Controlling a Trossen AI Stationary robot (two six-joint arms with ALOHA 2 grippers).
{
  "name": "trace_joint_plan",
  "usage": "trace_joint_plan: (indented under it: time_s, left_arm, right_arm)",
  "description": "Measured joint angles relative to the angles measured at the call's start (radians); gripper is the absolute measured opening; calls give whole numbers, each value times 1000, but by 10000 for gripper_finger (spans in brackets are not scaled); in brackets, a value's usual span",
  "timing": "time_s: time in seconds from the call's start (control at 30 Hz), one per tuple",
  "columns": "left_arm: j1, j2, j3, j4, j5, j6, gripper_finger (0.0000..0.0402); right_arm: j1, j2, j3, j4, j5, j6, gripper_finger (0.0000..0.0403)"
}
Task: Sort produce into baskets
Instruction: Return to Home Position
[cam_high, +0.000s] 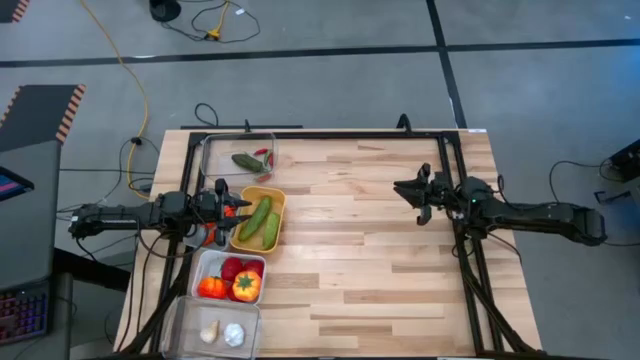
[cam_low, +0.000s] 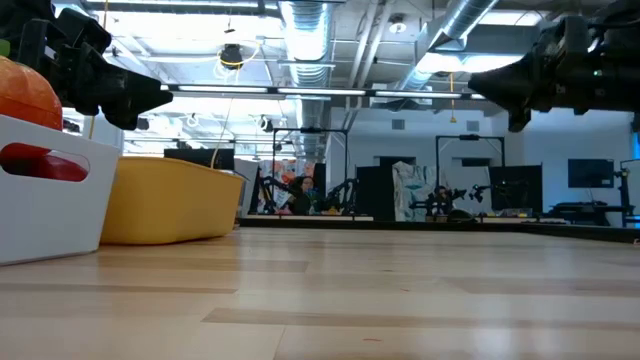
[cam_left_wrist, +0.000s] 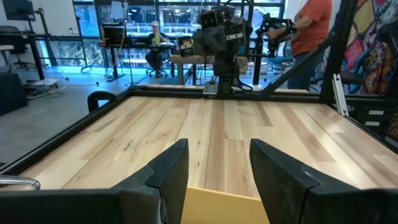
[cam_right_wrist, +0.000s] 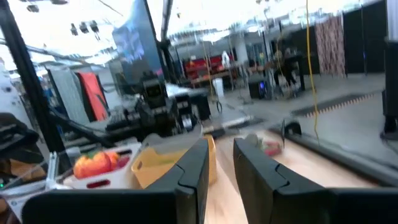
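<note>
1. High view: the produce (cam_high: 246, 286) lies in baskets (cam_high: 205, 262) along the desk's (cam_high: 370, 250) left side; cucumbers (cam_high: 260, 220) fill the yellow basket (cam_high: 279, 196).
2. The pieces look light, smooth and probably slippery; a cucumber is best gripped across its middle.
3. The left end effector (cam_high: 228, 208), just beside the yellow basket, is released and empty. The right end effector (cam_high: 413, 192), well apart to the right, is slightly parted and empty.
</note>
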Motion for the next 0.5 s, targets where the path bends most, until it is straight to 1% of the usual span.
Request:
trace_joint_plan:
  time_s: [0.13,0.5]
  left_arm:
    - [0,0,0,0,0,0,157]
    - [0,0,0,0,0,0,157]
  right_arm:
    - [0,-63,0,-6,-27,-22,102]
    - [0,-218,-1,-67,-33,-25,102]
